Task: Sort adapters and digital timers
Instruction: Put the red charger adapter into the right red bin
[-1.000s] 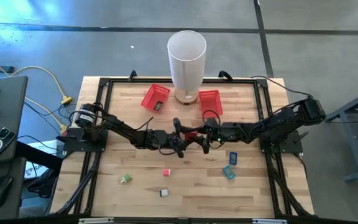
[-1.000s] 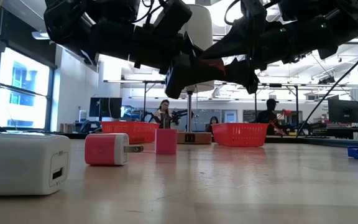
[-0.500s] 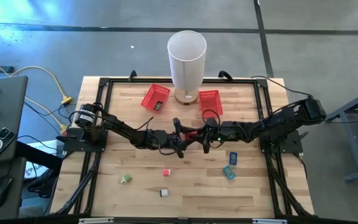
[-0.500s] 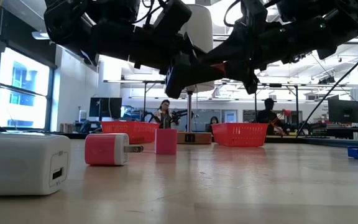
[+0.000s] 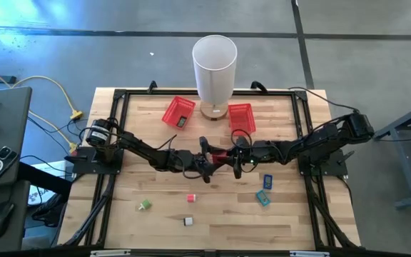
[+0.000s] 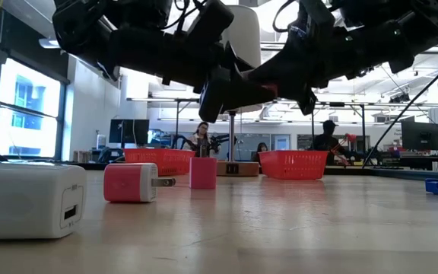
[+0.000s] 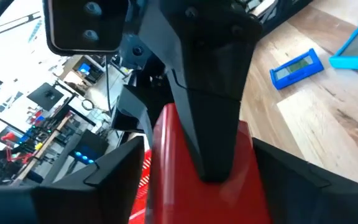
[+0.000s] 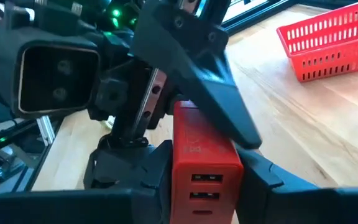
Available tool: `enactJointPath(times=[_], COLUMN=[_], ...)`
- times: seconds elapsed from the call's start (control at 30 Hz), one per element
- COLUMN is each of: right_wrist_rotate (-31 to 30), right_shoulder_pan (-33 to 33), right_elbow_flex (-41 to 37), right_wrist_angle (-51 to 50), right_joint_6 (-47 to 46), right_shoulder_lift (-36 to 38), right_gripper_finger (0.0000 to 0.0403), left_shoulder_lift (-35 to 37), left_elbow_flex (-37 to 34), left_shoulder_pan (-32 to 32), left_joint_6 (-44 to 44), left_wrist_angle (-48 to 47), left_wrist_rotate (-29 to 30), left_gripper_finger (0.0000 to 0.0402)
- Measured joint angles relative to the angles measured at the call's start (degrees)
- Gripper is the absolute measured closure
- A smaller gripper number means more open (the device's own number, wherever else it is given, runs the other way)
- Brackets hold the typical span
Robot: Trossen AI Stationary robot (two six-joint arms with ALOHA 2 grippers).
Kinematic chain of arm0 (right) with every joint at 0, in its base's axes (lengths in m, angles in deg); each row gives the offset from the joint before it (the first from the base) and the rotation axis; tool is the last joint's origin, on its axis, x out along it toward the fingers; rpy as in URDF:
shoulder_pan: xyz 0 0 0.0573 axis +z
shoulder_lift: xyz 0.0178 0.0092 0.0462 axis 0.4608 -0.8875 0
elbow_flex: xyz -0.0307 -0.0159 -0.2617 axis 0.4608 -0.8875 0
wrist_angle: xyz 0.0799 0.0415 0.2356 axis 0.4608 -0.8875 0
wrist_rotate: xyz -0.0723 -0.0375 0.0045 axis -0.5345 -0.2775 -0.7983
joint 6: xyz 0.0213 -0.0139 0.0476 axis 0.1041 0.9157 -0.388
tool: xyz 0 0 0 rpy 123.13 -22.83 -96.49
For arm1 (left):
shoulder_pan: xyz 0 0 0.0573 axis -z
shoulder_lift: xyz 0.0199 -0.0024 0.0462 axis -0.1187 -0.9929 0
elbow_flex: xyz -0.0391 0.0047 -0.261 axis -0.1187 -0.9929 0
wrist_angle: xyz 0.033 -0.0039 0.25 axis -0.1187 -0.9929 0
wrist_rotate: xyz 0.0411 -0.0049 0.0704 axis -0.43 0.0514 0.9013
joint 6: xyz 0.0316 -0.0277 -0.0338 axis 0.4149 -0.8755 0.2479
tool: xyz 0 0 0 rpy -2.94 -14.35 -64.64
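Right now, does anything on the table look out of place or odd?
Nothing looks spilled or damaged. One thing stands out: the red adapter is in mid-air over the table's middle, between the left end effector and the right end effector, which meet there; both appear to touch it.

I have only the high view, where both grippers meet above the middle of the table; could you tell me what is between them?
Observer: A red adapter, with its USB ports facing the right wrist camera.
Operator: Does the right gripper have hold of it?
Observer: Yes, the right gripper has a finger pressed on each side of it.
Operator: Is it off the table?
Observer: Yes, the low view shows it in the right gripper, well above the table.
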Motion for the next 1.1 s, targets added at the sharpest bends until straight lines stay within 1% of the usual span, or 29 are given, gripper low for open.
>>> enactJointPath(times=[0.2, 0.3, 0.4, 0.47, 0.57, 0.73, 0.8, 0.93, 1.1], right_wrist_rotate=[-0.1, -0.5, -3.4, -6.5, -11.7, -22.0, -26.8, -38.0, -50.2], right_shoulder_pan=[0.0, 0.5, 2.0, 3.2, 5.0, 8.7, 10.3, 12.7, 14.3], right_elbow_flex=[-0.1, -0.1, -0.1, -0.1, -0.1, -0.1, -0.1, -0.1, -0.1], right_wrist_angle=[-0.6, -0.7, -0.6, -0.9, -3.3, -8.8, -13.1, -22.9, -31.8], right_joint_6=[-0.1, 0.7, 3.1, 4.6, 7.2, 10.1, 10.4, 9.4, 3.5], right_shoulder_lift=[0.0, 0.0, 0.0, 0.0, 1.2, 5.5, 8.2, 13.2, 16.7], right_gripper_finger=[0.0296, 0.0296, 0.0296, 0.0296, 0.0296, 0.0296, 0.0296, 0.0296, 0.0296], left_shoulder_lift=[0.0, 0.0, 0.0, 0.0, 0.0, 0.0, 0.0, 0.0, 0.0], left_elbow_flex=[0.0, 0.0, 0.0, 0.0, 0.0, 0.0, 0.0, 0.0, 0.0], left_shoulder_pan=[0.3, 0.9, 1.8, 2.7, 4.4, 6.8, 7.5, 8.6, 9.3], left_joint_6=[-0.3, -0.1, 0.0, 0.0, 0.6, 1.6, 1.5, -0.2, -3.0], left_wrist_angle=[0.5, 0.5, 0.5, 0.6, 1.2, 1.4, 1.3, 1.2, 0.9], left_wrist_rotate=[0.4, 0.7, 0.7, 1.1, 3.7, 10.1, 12.6, 16.5, 17.3], left_gripper_finger=[0.0071, 0.0061, 0.006, 0.006, 0.006, 0.006, 0.0059, 0.0059, 0.0059])
